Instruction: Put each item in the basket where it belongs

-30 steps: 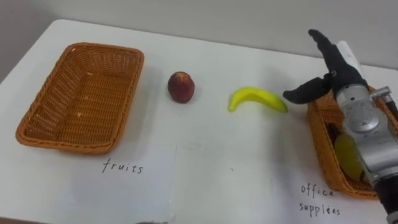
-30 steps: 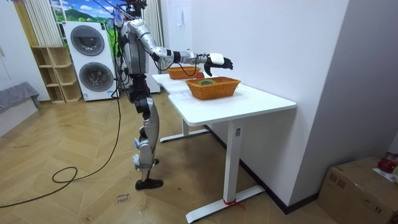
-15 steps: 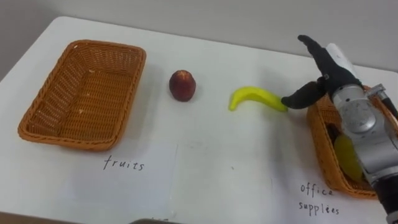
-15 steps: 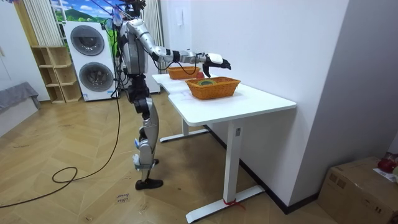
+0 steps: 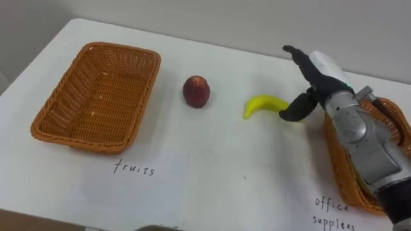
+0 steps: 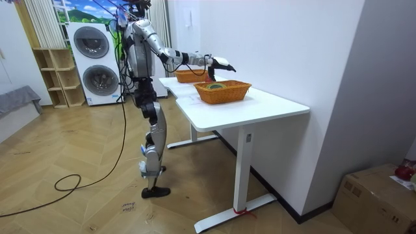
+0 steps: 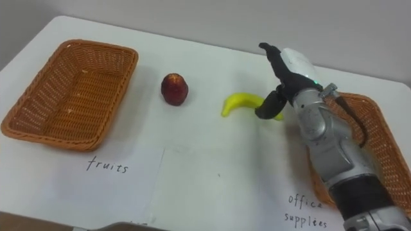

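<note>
While the single yellow banana [image 5: 260,104] lies mid-table, the right hand [image 5: 320,83] hangs over its 3 o'clock end, fingers straight and spread, thumb dipping to the tip, gripping nothing. One red fruit [image 5: 196,92] sits at the banana's 9 o'clock. There are two wicker baskets: the fruits basket [image 5: 67,102] farther out at 9 o'clock and the office supplies basket [image 7: 382,141] at 4 o'clock. The table [image 5: 225,179] is white. The robot stands at its edge on a wooden floor [image 6: 78,208], with two stacked washing machines [image 6: 94,42] behind it.
</note>
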Available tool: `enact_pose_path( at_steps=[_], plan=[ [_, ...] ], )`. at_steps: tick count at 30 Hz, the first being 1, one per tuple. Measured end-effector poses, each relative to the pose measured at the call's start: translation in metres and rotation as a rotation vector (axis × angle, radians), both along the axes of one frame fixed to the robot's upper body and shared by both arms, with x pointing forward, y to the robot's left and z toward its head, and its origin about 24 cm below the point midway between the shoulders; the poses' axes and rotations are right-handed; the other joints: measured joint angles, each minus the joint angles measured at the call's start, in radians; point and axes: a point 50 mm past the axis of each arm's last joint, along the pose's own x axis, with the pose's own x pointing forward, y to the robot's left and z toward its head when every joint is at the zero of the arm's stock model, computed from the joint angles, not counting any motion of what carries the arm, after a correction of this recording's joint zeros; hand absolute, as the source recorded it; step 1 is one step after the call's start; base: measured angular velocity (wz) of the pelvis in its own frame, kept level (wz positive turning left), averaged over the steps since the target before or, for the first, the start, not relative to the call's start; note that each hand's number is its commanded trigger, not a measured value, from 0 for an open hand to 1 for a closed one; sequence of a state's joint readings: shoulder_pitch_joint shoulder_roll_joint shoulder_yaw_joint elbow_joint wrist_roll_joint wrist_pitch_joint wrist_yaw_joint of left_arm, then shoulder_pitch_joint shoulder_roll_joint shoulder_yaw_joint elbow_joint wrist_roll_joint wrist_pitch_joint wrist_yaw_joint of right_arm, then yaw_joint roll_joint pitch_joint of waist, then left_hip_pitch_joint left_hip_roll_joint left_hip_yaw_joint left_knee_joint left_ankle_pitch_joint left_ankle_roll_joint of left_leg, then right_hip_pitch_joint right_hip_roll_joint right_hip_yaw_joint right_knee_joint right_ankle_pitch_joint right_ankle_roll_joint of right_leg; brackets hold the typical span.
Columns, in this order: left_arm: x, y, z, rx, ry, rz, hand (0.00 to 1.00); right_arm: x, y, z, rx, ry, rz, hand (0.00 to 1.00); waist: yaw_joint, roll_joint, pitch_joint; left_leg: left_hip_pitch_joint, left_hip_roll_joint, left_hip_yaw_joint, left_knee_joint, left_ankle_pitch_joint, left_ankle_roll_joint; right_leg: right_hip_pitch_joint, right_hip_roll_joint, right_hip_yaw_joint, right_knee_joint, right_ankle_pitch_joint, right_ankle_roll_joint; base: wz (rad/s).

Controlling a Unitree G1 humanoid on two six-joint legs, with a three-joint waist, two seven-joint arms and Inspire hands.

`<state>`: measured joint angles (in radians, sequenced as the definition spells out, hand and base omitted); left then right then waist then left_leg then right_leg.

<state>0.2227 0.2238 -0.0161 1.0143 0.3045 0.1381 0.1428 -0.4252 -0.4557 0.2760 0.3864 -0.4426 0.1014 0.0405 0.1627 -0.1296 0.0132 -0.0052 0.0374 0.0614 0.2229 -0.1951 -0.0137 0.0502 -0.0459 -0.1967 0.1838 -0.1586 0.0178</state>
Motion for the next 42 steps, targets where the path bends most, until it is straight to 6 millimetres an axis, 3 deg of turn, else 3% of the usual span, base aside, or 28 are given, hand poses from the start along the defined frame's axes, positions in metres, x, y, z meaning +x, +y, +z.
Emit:
enact_pose_path(
  at_steps=[16, 20, 29, 42],
  plan=[
    [0.008, 0.004, 0.002, -0.009, -0.018, -0.039, 0.00, 0.003, -0.001, -0.008, -0.015, 0.097, 0.024, 0.00, 0.022, -0.024, 0.0024, -0.018, -0.001, -0.016, 0.000, 0.003, -0.002, -0.006, 0.001, -0.011, 0.001, 0.000, 0.000, 0.01],
    [0.017, 0.004, 0.003, -0.006, -0.041, -0.065, 0.00, 0.002, -0.007, -0.018, 0.002, 0.144, 0.009, 0.00, 0.036, -0.021, 0.0043, -0.023, -0.004, -0.026, 0.011, 0.004, -0.002, -0.009, -0.002, -0.027, 0.001, 0.000, 0.000, 0.08],
    [0.016, 0.006, 0.003, -0.002, -0.040, -0.057, 0.00, -0.002, -0.017, -0.034, 0.016, 0.210, -0.025, 0.00, 0.041, -0.019, 0.0048, -0.063, -0.010, -0.045, 0.017, 0.007, 0.001, -0.036, -0.008, -0.054, 0.001, 0.000, 0.000, 0.06],
    [0.020, 0.005, 0.004, -0.009, -0.061, -0.062, 0.00, 0.013, -0.030, -0.023, -0.002, 0.183, -0.062, 0.00, 0.038, -0.002, 0.0102, -0.114, -0.010, -0.048, 0.035, 0.008, 0.001, -0.079, -0.008, -0.056, 0.004, 0.003, -0.005, 0.00]
  ],
)
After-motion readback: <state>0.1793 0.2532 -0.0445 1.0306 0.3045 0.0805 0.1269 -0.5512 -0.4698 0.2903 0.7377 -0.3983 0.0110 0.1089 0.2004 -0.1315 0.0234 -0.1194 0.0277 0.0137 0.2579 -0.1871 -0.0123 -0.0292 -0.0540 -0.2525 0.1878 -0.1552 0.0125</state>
